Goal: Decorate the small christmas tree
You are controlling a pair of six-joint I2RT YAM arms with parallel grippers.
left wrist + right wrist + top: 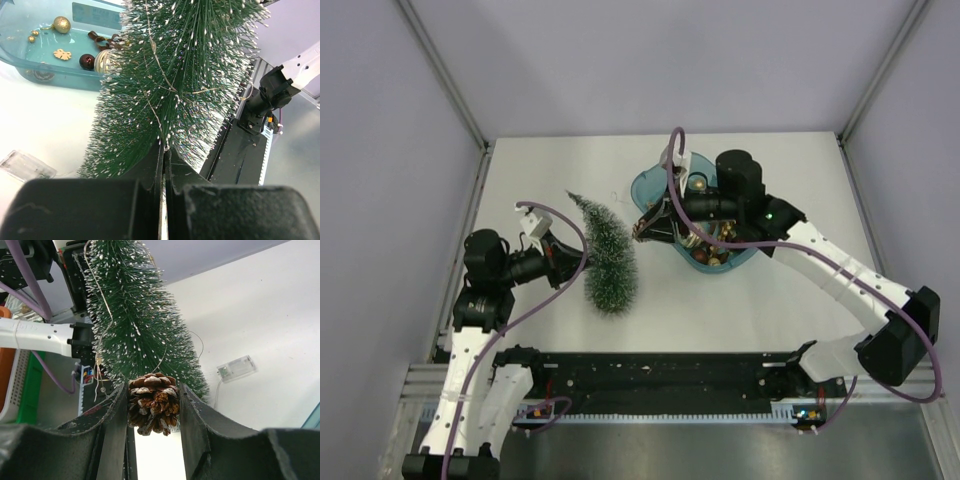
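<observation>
The small christmas tree (608,262) stands upright on the white table, with a thin light wire wound round it. It fills the left wrist view (175,75) and shows in the right wrist view (135,325). My left gripper (578,262) is at the tree's left flank, its jaws (165,150) shut on the thin wire among the bristles. My right gripper (642,232) is just right of the tree, between it and the teal tray (645,185). It (152,387) is shut on a frosted brown pine cone (152,407), close to the bristles.
The teal tray (45,70) holds several ornaments, among them a gold ball (62,24) and a dark red ball (86,61). A clear battery box (236,368) lies on the table beside the tree. The black rail (660,370) runs along the near edge.
</observation>
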